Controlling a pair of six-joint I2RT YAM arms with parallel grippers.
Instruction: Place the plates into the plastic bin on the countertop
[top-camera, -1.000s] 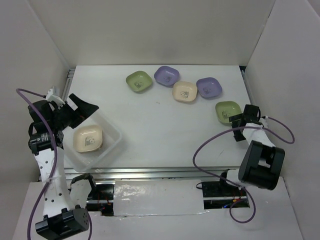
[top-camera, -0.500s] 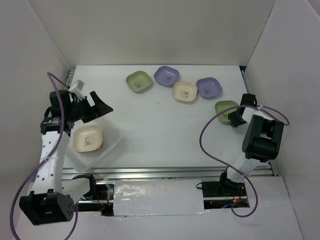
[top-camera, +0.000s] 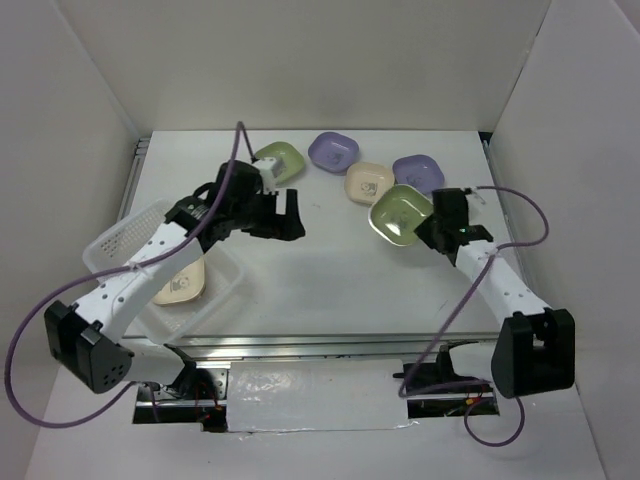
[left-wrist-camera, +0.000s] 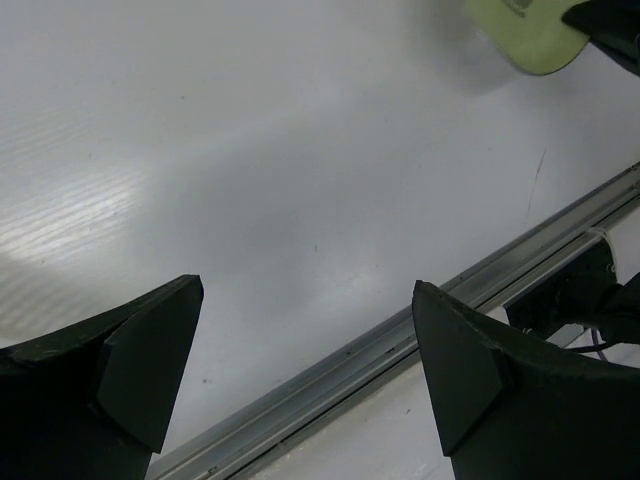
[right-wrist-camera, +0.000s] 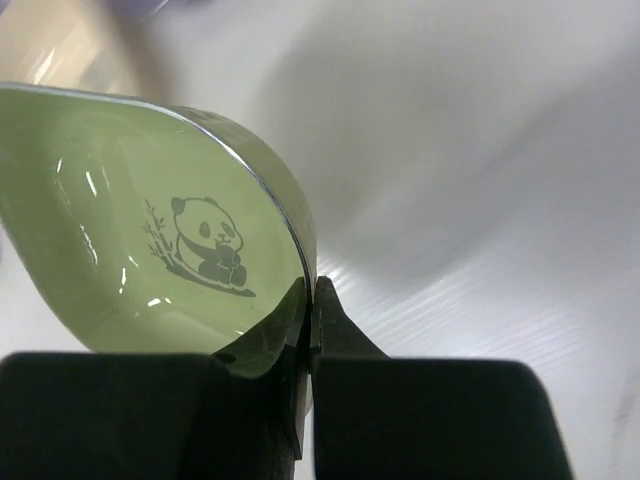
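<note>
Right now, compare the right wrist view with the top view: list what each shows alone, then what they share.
Only the right wrist: the panda print inside the held green plate, with the right gripper pinching its rim close up. Only the top: the bin holding a cream plate, the left gripper, and two plates on the table: back green plate, left purple plate. Both: the held green plate, the loose cream plate, the right purple plate and the table.

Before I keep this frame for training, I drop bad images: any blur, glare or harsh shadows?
Top external: even light, soft shadows, sharp. Right wrist: the green plate is sharp, small glints on its glaze, background blurred. Left wrist: broad glare on the countertop, dark fingers slightly soft.
</note>
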